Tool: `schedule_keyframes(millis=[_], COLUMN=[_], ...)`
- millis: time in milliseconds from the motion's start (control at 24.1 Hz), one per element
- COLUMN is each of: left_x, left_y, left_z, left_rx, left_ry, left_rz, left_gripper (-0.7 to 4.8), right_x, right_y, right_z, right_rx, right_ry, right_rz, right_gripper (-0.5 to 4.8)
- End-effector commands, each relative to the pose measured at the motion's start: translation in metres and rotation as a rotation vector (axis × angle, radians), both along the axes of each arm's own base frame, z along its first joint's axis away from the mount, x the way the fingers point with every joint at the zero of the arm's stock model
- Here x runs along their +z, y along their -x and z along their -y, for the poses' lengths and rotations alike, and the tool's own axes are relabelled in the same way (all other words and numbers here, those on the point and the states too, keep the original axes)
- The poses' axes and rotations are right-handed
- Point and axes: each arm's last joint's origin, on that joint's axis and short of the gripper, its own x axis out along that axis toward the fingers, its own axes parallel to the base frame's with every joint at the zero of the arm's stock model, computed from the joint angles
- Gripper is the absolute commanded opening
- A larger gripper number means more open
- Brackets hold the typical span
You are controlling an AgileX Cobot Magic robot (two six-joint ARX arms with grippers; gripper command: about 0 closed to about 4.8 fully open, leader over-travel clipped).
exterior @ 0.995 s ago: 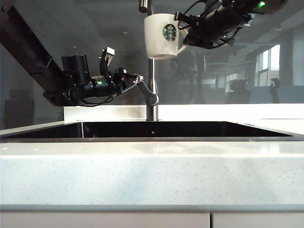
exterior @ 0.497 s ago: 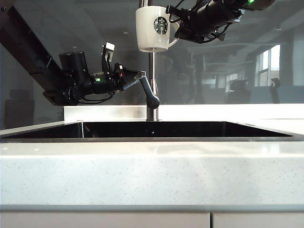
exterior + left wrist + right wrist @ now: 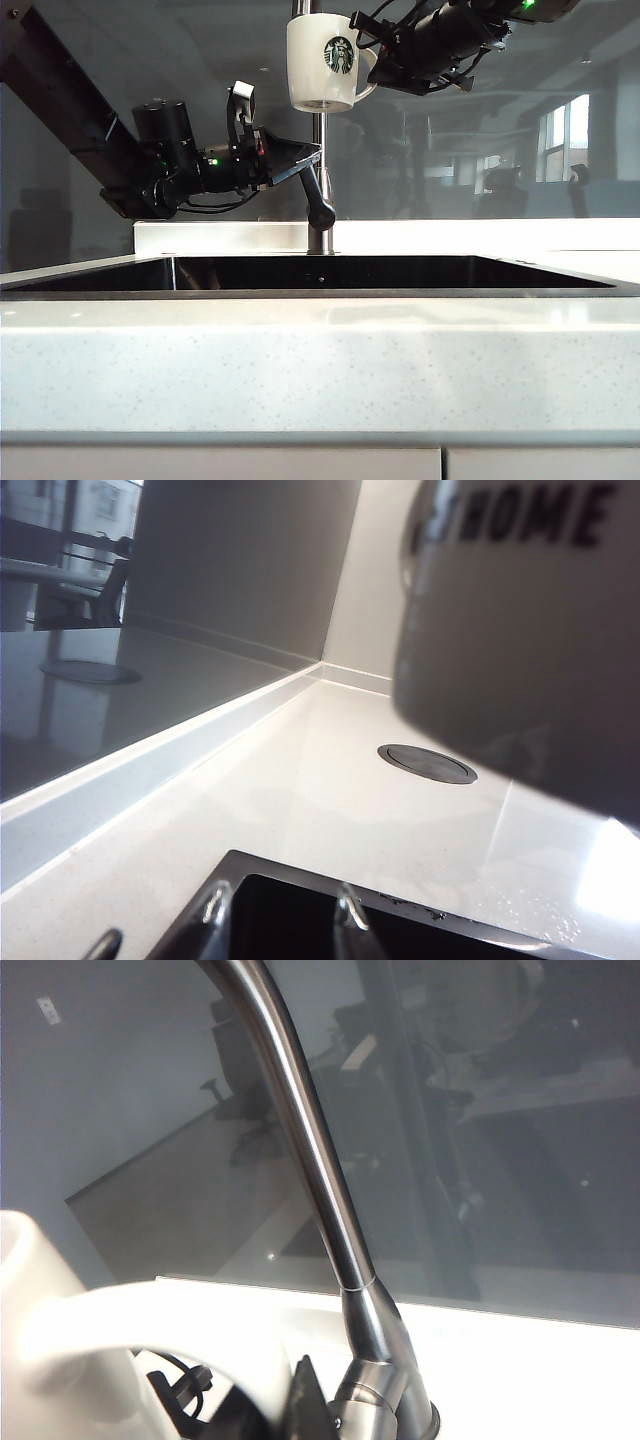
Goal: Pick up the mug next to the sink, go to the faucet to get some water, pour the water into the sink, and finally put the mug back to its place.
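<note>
The white mug with the green logo hangs upright just below the faucet spout at the top edge of the exterior view. My right gripper is shut on its handle from the right, with one black finger beside it. My left gripper is open at the grey lever. Seen from the left wrist, the mug is large and close, outside the two fingertips, which hover over a corner of the black sink. No water shows.
The sink spans the counter below both arms. A glass backsplash rises behind the faucet tube. A round dark cap sits flat in the countertop beyond the sink corner. The speckled white counter front fills the foreground.
The right gripper carried the mug left and slightly up, under the spout. The left gripper rose and turned at the lever, whose stem now stands steeper, nearer the faucet tube.
</note>
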Motion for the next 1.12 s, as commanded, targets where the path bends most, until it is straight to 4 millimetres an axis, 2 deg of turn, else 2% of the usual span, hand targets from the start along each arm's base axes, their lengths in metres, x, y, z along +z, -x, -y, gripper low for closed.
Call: schedule_keyframes(millis=[41, 373, 829, 1119], left_x=[0.004, 0.004, 0.004, 0.004], left_y=[0.0, -0.001, -0.007, -0.006], left_z=[-0.003, -0.008, -0.036, -0.03], left_rx=[0.01, 0.003, 0.04, 0.016], left_ry=[-0.003, -0.01, -0.013, -0.008], left_rz=[0.04, 0.045, 0.021, -0.02], left_gripper=[1.29, 1.29, 1.29, 1.18], right_x=[0.02, 0.021, 0.023, 0.023], right_y=[0.004, 0.004, 0.005, 0.004], right_z=[0.0, 0.0, 0.0, 0.001], right_rx=[0.01, 0.009, 0.009, 0.005], right_ry=[-0.051, -0.052, -0.055, -0.055], right_rz=[0.092, 0.097, 0.106, 0.106], right_gripper=[-0.06, -0.06, -0.06, -0.06])
